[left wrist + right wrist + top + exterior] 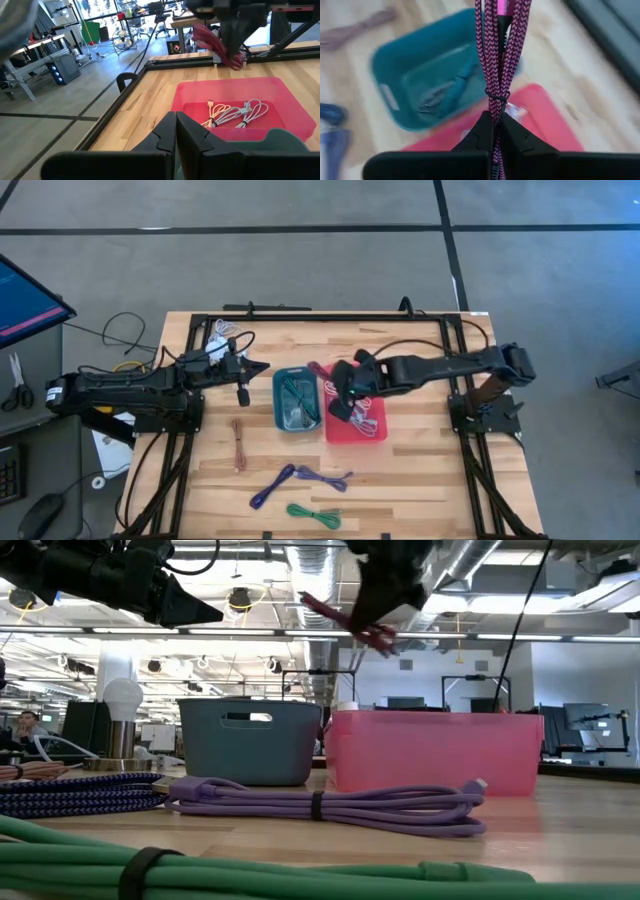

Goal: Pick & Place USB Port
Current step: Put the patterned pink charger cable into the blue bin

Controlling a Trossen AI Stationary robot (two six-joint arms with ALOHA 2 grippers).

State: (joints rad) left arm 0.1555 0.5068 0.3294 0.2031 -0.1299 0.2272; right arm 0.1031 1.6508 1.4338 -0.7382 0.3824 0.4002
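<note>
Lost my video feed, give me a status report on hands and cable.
Right hand shut on pink braided cable, held above the pink bin. Left hand shut, empty, beside the teal bin. Nothing in the way.

This is an open office or lab hall. Rows of desks with monitors (pixel 585 725) stand behind the wooden table (pixel 420 470), office chairs (pixel 162 25) stand on the grey floor, and ducts (pixel 470 565) run along the ceiling.

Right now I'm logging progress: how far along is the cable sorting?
Done: cables lie in the teal bin and pink bin. In hand: right gripper holds a pink braided cable above them. Left: brown, purple and green cables on the table.
</note>
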